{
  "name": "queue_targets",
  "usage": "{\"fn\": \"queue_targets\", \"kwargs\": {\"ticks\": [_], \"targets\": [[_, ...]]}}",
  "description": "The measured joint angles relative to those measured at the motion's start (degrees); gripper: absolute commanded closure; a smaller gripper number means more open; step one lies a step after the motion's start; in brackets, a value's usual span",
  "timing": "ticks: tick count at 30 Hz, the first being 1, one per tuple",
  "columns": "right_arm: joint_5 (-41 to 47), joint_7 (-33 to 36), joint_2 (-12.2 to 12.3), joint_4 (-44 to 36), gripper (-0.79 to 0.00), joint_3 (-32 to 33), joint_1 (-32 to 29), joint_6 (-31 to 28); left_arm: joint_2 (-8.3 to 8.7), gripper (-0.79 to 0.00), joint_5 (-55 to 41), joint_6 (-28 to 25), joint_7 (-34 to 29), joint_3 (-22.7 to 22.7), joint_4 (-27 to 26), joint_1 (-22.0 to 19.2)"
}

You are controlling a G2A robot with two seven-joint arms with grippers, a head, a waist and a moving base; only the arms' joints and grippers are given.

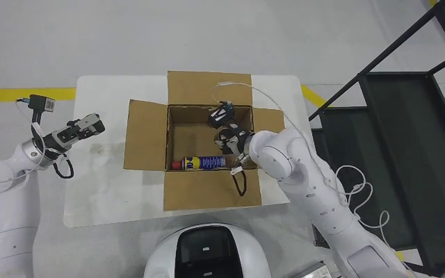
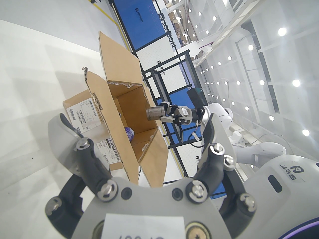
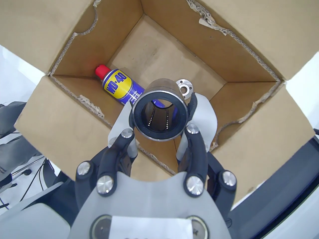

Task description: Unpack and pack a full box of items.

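An open cardboard box (image 1: pixel 146 135) stands in the middle of the white table. My right gripper (image 3: pixel 159 115) hangs over the box opening, shut on a steel linear bearing (image 3: pixel 159 111), a hollow metal cylinder with ball rows inside; the left wrist view shows that bearing (image 2: pixel 154 113) above the box (image 2: pixel 119 115). On the box floor lie a blue-and-yellow spray can (image 3: pixel 119 85) with a red cap and a small metal flange (image 3: pixel 185 88). The spray can (image 1: pixel 203 162) rests along the near wall. My left gripper (image 1: pixel 89 126) stays open over the table, left of the box, holding nothing.
The box flaps (image 1: pixel 212 189) are folded outward on all sides. A dark metal staircase frame (image 1: pixel 389 111) stands to the right of the table. A white cable (image 1: pixel 278 104) loops over the right arm. Bare table surface (image 1: pixel 97 187) lies left of the box.
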Motion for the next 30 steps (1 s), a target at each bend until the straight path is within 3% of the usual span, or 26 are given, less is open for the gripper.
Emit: {"fn": "queue_targets", "kwargs": {"ticks": [9,16,22,30], "targets": [[1.3,8.0,3.0,-3.8,0.000,19.8,-5.2,-4.8,0.00,-0.785,0.0,0.0,0.0,0.0,0.0,0.0],[5.4,3.9,4.3,3.9,0.000,32.4,-9.1,-5.9,0.00,-0.785,0.0,0.0,0.0,0.0,0.0,0.0],[5.4,-1.5,4.8,12.6,0.000,34.8,-9.9,-6.1,0.00,-0.785,0.0,0.0,0.0,0.0,0.0,0.0],[2.4,-8.5,4.7,24.8,0.000,30.6,-6.9,-3.8,0.00,-0.785,0.0,0.0,0.0,0.0,0.0,0.0]]}}
